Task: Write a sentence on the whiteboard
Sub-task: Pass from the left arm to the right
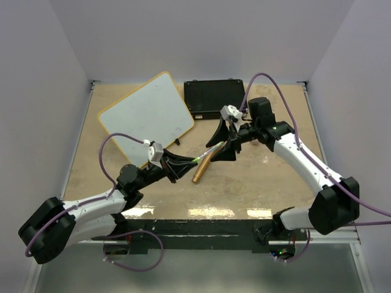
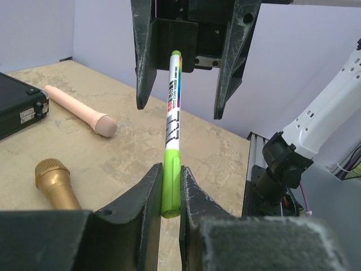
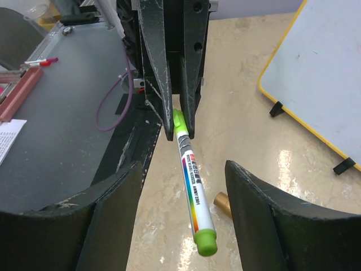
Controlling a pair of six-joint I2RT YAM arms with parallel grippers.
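Observation:
The whiteboard [image 1: 146, 113], white with a yellow rim, lies tilted at the back left, its corner also in the right wrist view [image 3: 316, 68]. Its face looks blank, and no sentence is in view. A green-capped marker [image 1: 208, 152] hangs in the air between both arms. My left gripper [image 2: 171, 169] is shut on the marker's green cap [image 2: 171, 186]. My right gripper [image 3: 181, 165] is open around the marker's white barrel [image 3: 193, 189], with a gap on each side. Its fingers [image 2: 144, 62] flank the marker's far end.
A black case [image 1: 211, 97] lies behind, right of the whiteboard. A gold microphone [image 1: 201, 170] lies on the table below the marker. A beige handle-like object [image 2: 79, 110] lies near the case. The table's near edge and a grey bench [image 3: 56, 130] are behind the left arm.

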